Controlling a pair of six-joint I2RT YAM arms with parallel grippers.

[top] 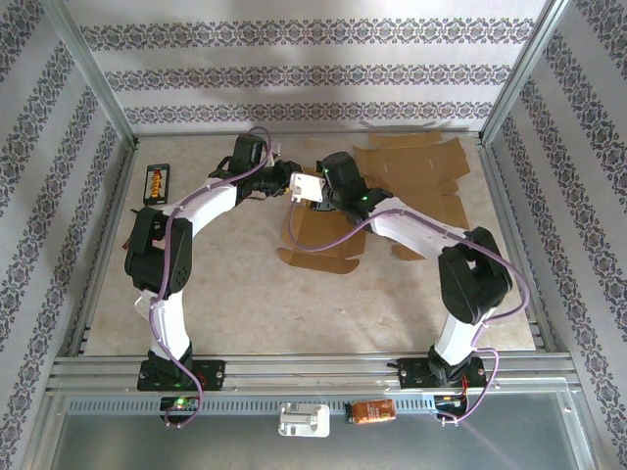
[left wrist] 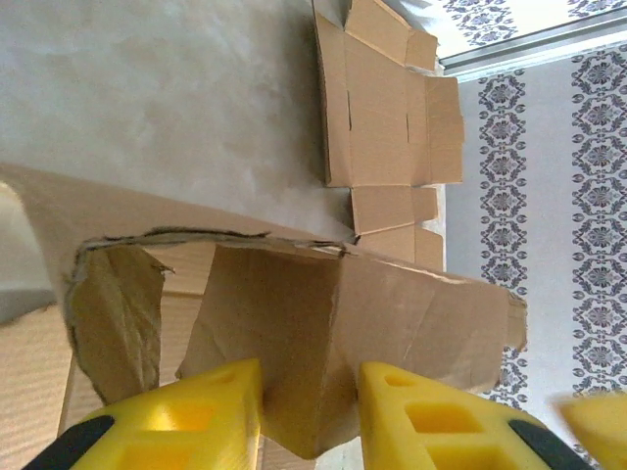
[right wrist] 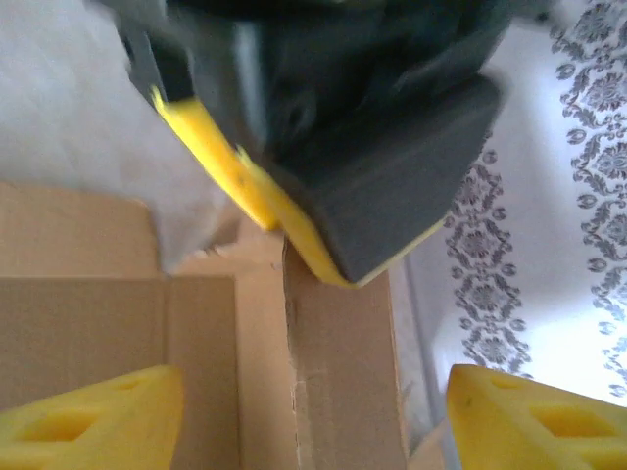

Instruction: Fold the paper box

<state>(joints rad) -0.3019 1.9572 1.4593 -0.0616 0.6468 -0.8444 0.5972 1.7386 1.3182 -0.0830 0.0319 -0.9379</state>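
Brown paper box (top: 318, 245) lies half-folded, flaps raised.

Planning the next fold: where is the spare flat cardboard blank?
In the top view the flat cardboard blank lies at the back of the table, right of centre, just behind and right of the paper box.

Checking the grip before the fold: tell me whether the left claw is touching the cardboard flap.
Touching. The left wrist view shows the cardboard flap wedged in the left claw, against both fingers, no gap.
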